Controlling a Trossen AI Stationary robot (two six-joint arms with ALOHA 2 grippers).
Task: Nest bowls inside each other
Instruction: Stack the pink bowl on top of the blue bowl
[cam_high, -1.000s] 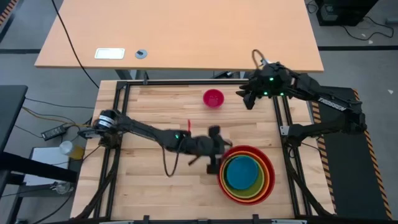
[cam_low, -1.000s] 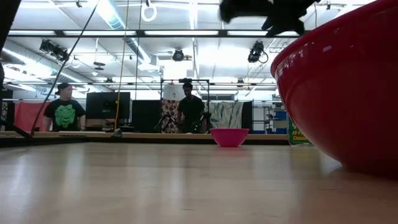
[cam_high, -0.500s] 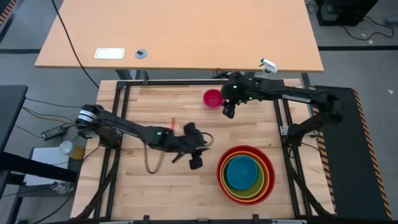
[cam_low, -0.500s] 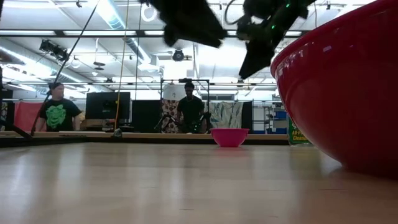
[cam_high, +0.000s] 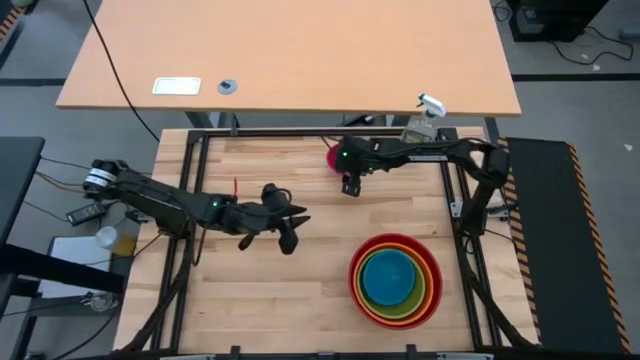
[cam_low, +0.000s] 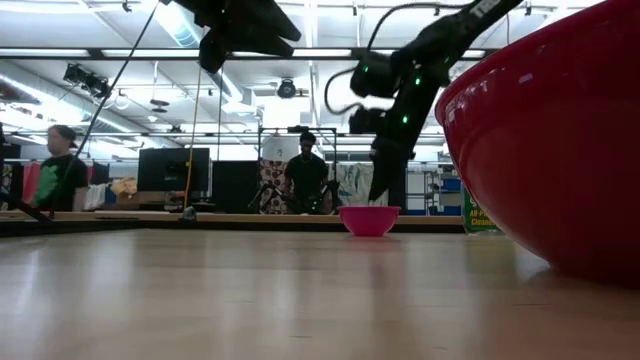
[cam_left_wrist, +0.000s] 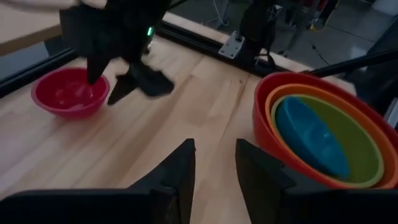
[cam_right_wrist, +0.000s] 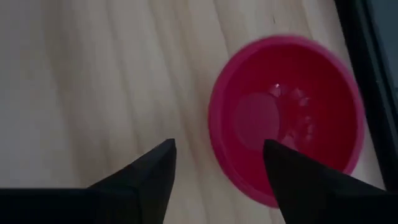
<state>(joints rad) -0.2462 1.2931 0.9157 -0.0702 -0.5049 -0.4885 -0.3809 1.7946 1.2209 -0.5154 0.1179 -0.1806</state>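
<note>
A nested stack sits at the table's near right: the red bowl (cam_high: 432, 300) holds the orange, the lime green (cam_high: 412, 310) and the blue bowl (cam_high: 388, 277). The small magenta-pink bowl (cam_right_wrist: 286, 118) rests alone on its base near the far edge. My right gripper (cam_right_wrist: 217, 171) hovers open just above it, pointing steeply down; one finger is over the bowl's hollow and the other over the bare table beside its rim. It touches nothing. My left gripper (cam_left_wrist: 214, 168) hangs above mid-table, left of the stack, fingers a little apart with nothing between them.
A clear spray bottle (cam_high: 425, 115) stands at the far right corner by the black frame rail (cam_high: 300, 133). Bare wood lies between the pink bowl and the stack (cam_left_wrist: 323, 134). People stand in the room beyond the far edge (cam_low: 305, 180).
My right gripper has come down from the far right corner, moving toward the table's left until it hangs over the pink bowl. My left gripper has drawn back from the stack's left side toward the table's left and has rolled. The bowls have stayed in place.
</note>
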